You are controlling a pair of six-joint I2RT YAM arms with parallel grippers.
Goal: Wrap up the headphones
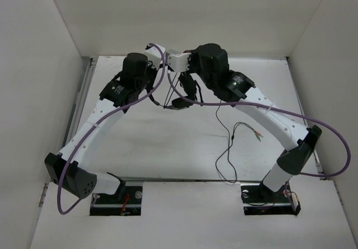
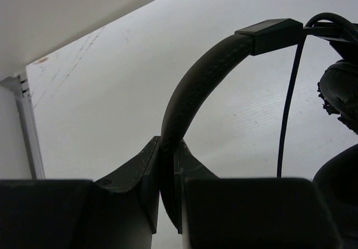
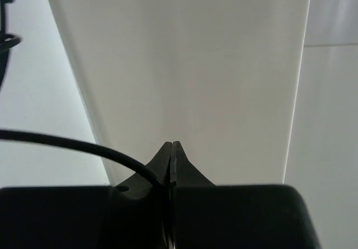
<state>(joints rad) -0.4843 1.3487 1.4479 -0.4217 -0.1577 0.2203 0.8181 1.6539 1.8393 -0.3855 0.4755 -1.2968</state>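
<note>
Worktop: white and flat, boxed in by plain white walls on the left, far and right sides; a metal strip ran along its left edge.
Left arm: white-shelled, it rose from its base at the near left and reached toward the far middle, with a purple cable looped beside it.
Left claw: clamped on the headband, one dark finger pressed to each side of the band.
Headphones: black, held up off the worktop between the two wrists at the far middle. In the left wrist view the headband arched up and to the right to a squared slider, with a padded earcup at the right edge.
Cable: thin and black, hanging straight down from the slider end in the left wrist view.
Right claw: fingertips pressed together; the cable swept in from the left and ran into the seam just below the tips, so it looked pinched there.
Loose cable end: trailed down onto the worktop right of centre, wandering toward the near edge, with small plugs lying just to its right.
Right arm: rose from the near right base and leaned in toward the headphones, a second purple cable bowing out to its right.
</note>
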